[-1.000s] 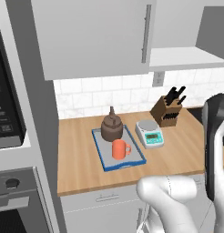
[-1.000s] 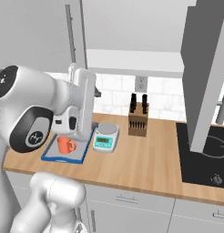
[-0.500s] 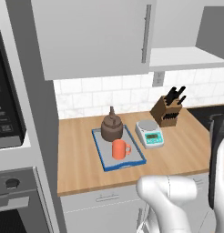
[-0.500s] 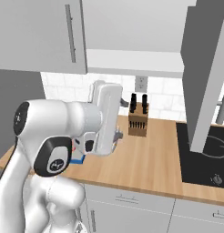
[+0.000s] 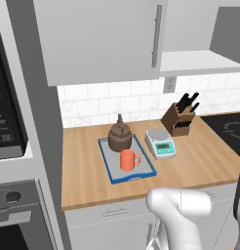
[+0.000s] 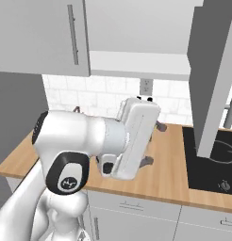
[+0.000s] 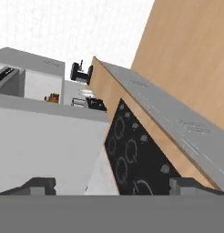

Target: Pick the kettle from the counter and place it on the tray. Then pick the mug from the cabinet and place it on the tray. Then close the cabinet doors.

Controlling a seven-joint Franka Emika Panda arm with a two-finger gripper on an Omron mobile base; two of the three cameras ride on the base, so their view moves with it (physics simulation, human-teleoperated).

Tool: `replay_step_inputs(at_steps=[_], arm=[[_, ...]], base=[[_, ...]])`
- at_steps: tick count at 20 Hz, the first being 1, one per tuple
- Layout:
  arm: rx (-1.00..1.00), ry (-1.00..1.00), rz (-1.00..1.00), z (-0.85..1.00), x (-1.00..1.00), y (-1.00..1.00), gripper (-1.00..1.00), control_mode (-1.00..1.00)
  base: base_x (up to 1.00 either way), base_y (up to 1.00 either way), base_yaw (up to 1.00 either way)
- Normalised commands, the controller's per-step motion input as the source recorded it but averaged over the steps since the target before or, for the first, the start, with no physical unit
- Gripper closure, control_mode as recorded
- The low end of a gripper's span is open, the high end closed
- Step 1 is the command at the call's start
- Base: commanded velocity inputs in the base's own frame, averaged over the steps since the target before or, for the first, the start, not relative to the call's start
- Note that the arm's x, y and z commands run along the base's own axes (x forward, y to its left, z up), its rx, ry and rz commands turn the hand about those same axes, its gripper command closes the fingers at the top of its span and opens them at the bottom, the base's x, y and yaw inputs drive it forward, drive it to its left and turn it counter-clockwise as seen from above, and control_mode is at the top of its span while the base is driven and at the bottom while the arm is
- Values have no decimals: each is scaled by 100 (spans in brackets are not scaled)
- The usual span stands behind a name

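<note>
Down at the bottom of the hand view, the claw (image 7: 112,185) has its two dark fingertips spread wide, nothing between them. Just past them runs a black glass cooktop (image 7: 134,159) set into the light wooden butcher-block counter (image 7: 186,54). Well away from the claw, the squat dark brown kettle (image 5: 120,136) and the small orange mug (image 5: 128,160) both sit on the flat grey blue-rimmed tray (image 5: 125,161). Up above, the light grey cabinet's left door (image 5: 100,36) looks closed, while the right door (image 6: 217,70) swings open, edge-on.
</note>
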Motion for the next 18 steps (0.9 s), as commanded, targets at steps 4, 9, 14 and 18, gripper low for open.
replay_step_inputs(at_steps=[4,9,14,18], arm=[[0,-34,-24,2,-55,-36,-100,-100],[0,-20,-27,21,-40,-26,-100,-100],[0,0,-25,28,-29,-39,-100,-100],[0,0,-8,21,-30,-47,-100,-100]], base=[[0,0,0],[0,0,0],[0,0,0],[0,0,0]])
